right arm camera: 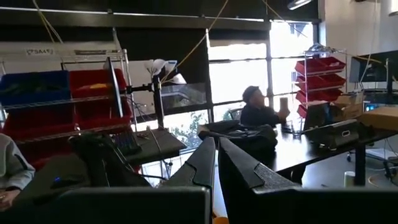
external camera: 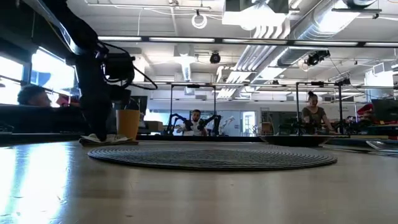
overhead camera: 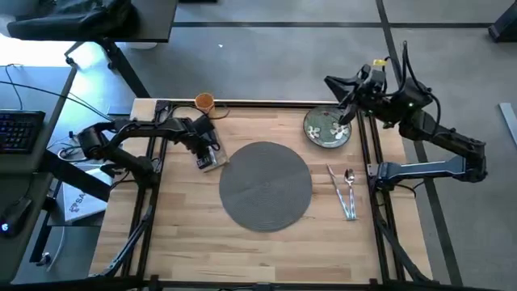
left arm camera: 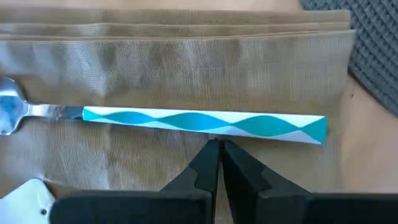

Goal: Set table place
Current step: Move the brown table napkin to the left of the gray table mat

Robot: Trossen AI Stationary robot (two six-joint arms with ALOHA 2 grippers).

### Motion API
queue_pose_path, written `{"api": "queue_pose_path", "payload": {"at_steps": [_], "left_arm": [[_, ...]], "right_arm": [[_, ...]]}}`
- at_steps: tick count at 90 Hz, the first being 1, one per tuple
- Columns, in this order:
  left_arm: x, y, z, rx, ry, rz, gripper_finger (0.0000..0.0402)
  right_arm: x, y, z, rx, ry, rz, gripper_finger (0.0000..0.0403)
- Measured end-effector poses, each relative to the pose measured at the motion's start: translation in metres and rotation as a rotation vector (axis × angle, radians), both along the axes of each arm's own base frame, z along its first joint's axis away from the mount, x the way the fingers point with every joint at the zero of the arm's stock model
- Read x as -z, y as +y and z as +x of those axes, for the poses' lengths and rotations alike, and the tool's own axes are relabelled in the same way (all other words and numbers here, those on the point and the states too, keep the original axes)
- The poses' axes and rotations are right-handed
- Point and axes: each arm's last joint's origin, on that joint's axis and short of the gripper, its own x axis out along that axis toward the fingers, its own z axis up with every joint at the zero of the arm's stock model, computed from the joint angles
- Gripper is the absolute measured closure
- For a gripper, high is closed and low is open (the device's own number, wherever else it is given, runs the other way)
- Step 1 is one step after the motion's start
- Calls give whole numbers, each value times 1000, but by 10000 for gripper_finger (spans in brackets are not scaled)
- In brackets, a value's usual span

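The left gripper, fingers pressed together and empty, hovers over the napkin bearing a teal-handled utensil, just beside the placemat at the table's centre. The right gripper, fingers likewise together, sits above the plate near the far right corner, probably to fetch it for the mat.

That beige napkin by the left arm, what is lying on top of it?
A utensil with a teal-and-white patterned handle lies on the folded napkin. Its silver head is partly cut off, but its rounded bowl shows it is a spoon.

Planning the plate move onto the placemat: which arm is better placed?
Right. The right gripper hovers at the green plate; the left gripper is over the napkin, across the placemat.
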Motion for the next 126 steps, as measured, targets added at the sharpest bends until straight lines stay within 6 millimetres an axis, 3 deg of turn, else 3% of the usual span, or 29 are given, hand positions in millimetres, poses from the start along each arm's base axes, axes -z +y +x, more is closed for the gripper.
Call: {"api": "queue_pose_path", "payload": {"at_steps": [79, 105, 126], "left_arm": [[3, -53, 7, 67, 126, -158, 397], [2, -84, 13, 57, 155, -227, 397], [2, -107, 3, 146, 301, -221, 397]], "right_arm": [[-3, 3, -6, -16, -13, -18, 403], [-3, 3, -6, -28, -10, -24, 403], [-3, 4, -5, -64, -7, -33, 403]]}}
